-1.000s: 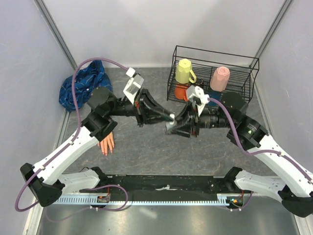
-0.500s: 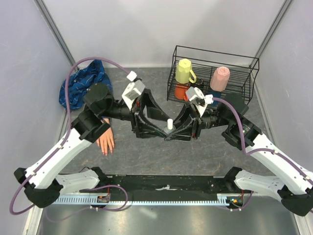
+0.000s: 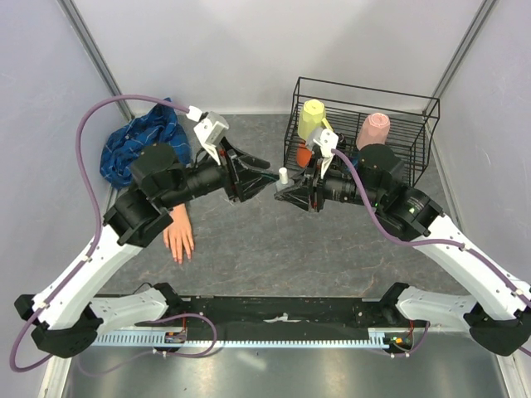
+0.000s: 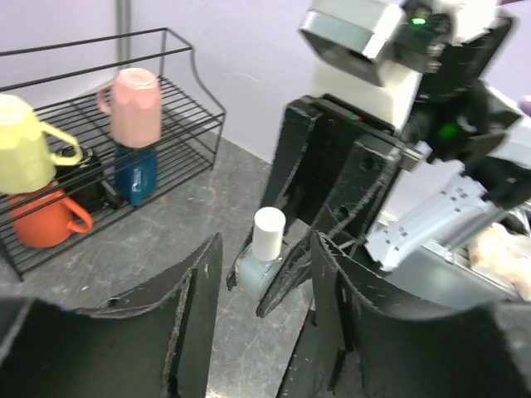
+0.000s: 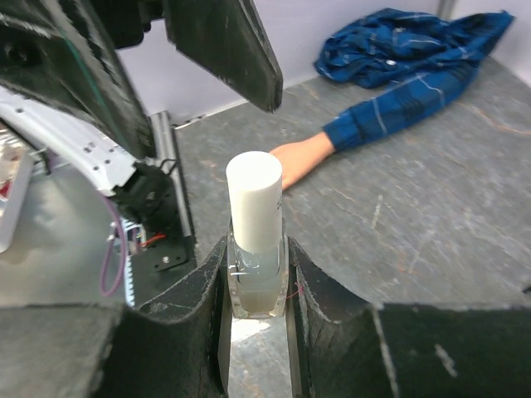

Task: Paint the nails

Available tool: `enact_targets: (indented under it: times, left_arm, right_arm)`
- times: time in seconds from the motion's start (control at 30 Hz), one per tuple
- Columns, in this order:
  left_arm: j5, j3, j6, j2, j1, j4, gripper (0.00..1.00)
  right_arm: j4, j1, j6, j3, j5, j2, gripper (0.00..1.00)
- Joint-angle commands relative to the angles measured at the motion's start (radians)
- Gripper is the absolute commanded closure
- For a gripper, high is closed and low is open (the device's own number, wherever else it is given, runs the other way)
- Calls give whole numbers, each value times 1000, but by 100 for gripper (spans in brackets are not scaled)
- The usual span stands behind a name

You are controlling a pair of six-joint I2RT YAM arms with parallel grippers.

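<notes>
Wire rack (image 3: 342,124) holds coloured mugs (image 3: 313,120); right end effector (image 5: 255,282) clamps bottle (image 5: 254,207).

Table (image 3: 249,253): grey, mottled, scuffed surface. Left side: mannequin hand (image 3: 179,240) lies flat, fingers toward the near edge; its blue plaid sleeve (image 3: 137,145) is heaped at the far-left corner. Far right: black wire rack (image 3: 365,89) stands against the back wall.

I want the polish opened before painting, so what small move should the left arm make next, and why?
Probably ease the left tool forward and close on the white cap. The right tool grips the nail polish bottle by its glass body, cap still on, and the left tool stands open, lined up just short of it.
</notes>
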Motion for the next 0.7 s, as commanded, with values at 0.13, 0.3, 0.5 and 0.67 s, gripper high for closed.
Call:
enact_targets:
  times: [0.13, 0.3, 0.5, 0.67]
  left_arm:
    - [-47, 17, -29, 75, -14, 95, 49]
    - [-48, -1, -54, 91, -15, 133, 55]
    - [47, 0, -80, 117, -15, 167, 70]
    - [221, -3, -80, 127, -15, 176, 94]
  right_arm:
    - [4, -2, -24, 77, 107, 15, 100]
    - [4, -1, -20, 79, 107, 19, 100]
    - [4, 1, -12, 79, 101, 12, 100]
    - [7, 1, -10, 77, 81, -6, 100]
